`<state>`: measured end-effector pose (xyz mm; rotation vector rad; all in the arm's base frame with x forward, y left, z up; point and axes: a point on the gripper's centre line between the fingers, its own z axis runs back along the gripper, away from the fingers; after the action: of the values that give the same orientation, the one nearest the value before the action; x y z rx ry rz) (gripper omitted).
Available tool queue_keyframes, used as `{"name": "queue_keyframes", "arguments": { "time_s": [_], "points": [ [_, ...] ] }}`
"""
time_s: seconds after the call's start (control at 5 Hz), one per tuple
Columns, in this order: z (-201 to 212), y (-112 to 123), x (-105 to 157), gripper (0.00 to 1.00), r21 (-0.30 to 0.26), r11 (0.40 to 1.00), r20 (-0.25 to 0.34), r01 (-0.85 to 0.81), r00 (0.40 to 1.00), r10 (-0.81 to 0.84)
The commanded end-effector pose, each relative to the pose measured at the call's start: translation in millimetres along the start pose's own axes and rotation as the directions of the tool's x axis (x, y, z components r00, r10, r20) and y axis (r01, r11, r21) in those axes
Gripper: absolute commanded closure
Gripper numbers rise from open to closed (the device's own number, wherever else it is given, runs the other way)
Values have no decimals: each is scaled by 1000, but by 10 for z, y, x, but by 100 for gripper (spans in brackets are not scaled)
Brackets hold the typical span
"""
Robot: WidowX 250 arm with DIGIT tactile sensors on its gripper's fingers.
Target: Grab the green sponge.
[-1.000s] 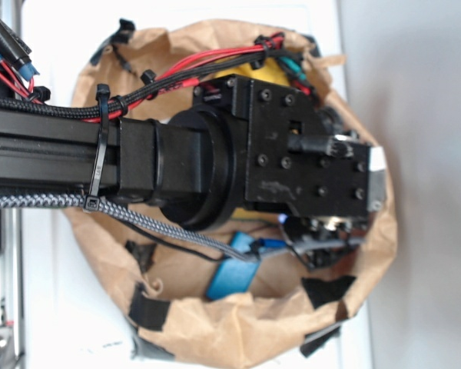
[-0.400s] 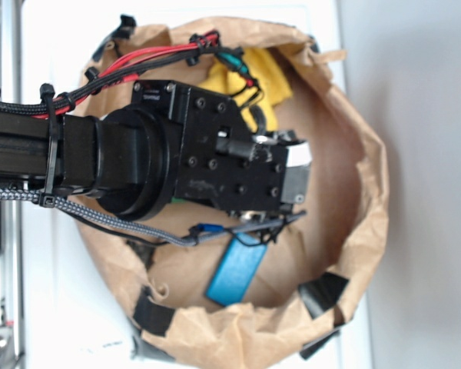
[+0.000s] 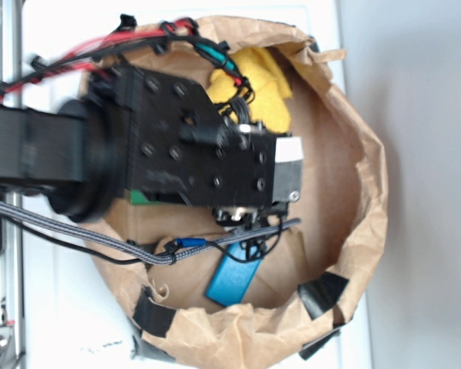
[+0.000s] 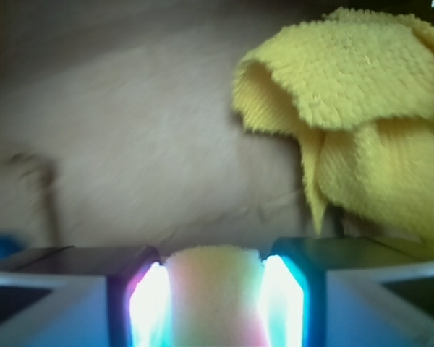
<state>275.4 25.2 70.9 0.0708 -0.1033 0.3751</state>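
White bench (image 3: 54, 300): carries the brown paper bag with a rolled rim (image 3: 369, 192). All items noted below sit inside that bag.

Black robot gripper (image 3: 288, 173): reaches in over the bag's left rim and sits near the bag's centre. From the wrist camera I see it closed onto a pale puffy block (image 4: 213, 296) that fills the gap and touches both fingers. Glare washes out the block's colour, so I cannot confirm what it is.

Crumpled yellow terry cloth (image 3: 265, 77): lies against the bag's far wall, just beside the gripper.

Flat blue rectangular slab (image 3: 234, 280): rests near the bag's near rim, apart from the gripper.

Flat bright-green rectangular sponge (image 3: 140, 197): only a small sliver shows, toward the bag's left side, under the arm's wrist housing. It is well back from the fingers. I cannot tell its orientation.

Handling assessment: I judge the green sponge to be light, soft and compressible, not fragile and not slippery. It should be taken across its narrow width at mid-length, with the fingers straddling the crisp long edges. A firm squeeze is acceptable. The main risk is catching the bag's paper floor together with the slab.
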Motion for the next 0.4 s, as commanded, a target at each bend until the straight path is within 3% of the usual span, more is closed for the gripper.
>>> {"name": "queue_keyframes", "arguments": {
  "time_s": [0.0,0.2],
  "points": [
    [720,232,174,100,0,999,133,-53,990,53],
    [982,273,111,100,-40,999,121,-8,993,13]
  ]
}}
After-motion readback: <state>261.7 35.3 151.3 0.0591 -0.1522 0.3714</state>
